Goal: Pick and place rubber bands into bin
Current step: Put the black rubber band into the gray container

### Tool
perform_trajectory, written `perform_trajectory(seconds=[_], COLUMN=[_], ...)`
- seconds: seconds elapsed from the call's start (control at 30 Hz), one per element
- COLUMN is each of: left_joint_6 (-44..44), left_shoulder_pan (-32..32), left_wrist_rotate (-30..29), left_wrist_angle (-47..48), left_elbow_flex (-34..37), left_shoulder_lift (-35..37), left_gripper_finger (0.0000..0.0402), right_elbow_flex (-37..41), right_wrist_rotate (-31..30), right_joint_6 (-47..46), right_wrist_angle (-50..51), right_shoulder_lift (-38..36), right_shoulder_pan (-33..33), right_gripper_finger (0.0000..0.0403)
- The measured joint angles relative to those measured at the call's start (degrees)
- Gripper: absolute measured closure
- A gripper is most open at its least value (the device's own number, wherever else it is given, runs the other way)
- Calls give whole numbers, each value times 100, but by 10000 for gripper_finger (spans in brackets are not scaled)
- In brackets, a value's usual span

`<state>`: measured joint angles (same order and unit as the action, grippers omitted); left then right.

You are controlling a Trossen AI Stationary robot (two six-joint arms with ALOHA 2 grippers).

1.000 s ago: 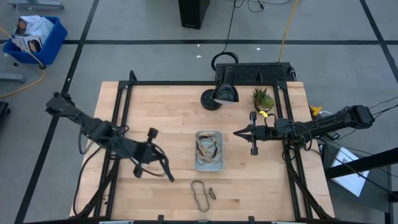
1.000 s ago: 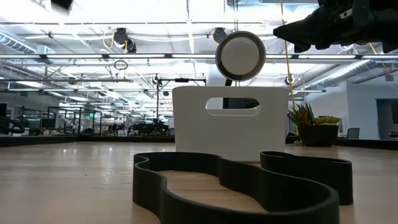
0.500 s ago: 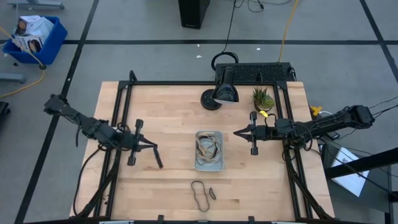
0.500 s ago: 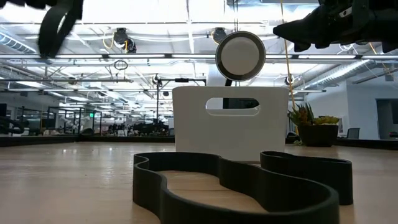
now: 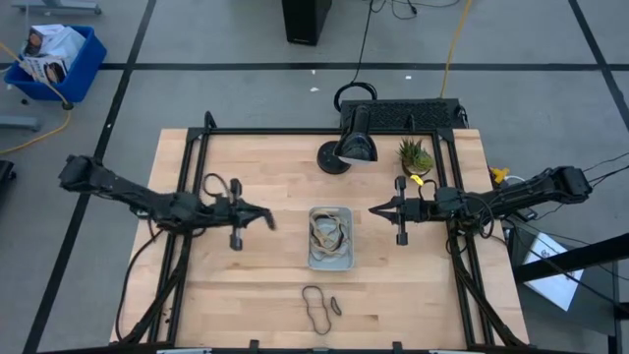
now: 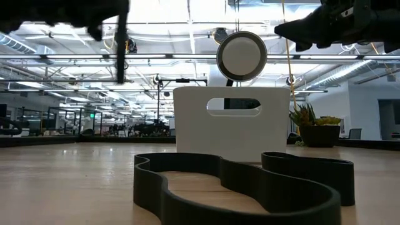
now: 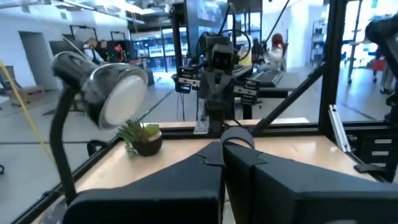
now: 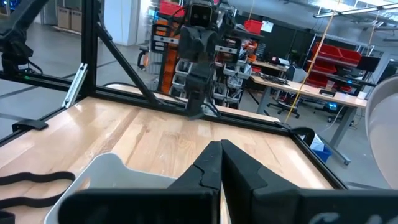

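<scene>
Wooden table (image 5: 275,177), bin (image 5: 330,258) central, closed claws (image 5: 267,218) (image 5: 374,209) flanking, left one holding a band, bands (image 5: 315,307) seemingly near front edge

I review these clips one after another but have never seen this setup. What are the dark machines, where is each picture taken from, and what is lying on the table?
Two dark robot arms work at a wooden table. One camera looks down from above, one sits at table height, and one rides on each wrist. The left hand and the right hand are both shut, the left holding a dark rubber band and the right holding nothing; they face each other across the bin. Some rubber bands already lie in the bin, and two dark rubber bands lie on the wood near the front edge. A desk lamp and a small plant stand at the back.
</scene>
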<state>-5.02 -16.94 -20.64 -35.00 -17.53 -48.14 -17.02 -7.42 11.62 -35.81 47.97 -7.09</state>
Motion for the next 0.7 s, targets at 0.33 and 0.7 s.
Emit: perform_trajectory(seconds=[0.33, 0.7], left_joint_6=[-355, -421], left_shoulder_pan=[430, 979], left_wrist_rotate=[477, 1330], left_wrist_angle=[1977, 5123], left_elbow_flex=[-2995, -5731], left_shoulder_lift=[-2829, -5120], left_gripper_finger=[401, 400], right_elbow_flex=[0, 2], right_wrist_rotate=[0, 0], right_joint_6=[-2, -36], right_wrist_angle=[-52, 15], right_shoulder_lift=[0, 5], right_shoulder_pan=[0, 0], right_gripper_finger=[403, 403])
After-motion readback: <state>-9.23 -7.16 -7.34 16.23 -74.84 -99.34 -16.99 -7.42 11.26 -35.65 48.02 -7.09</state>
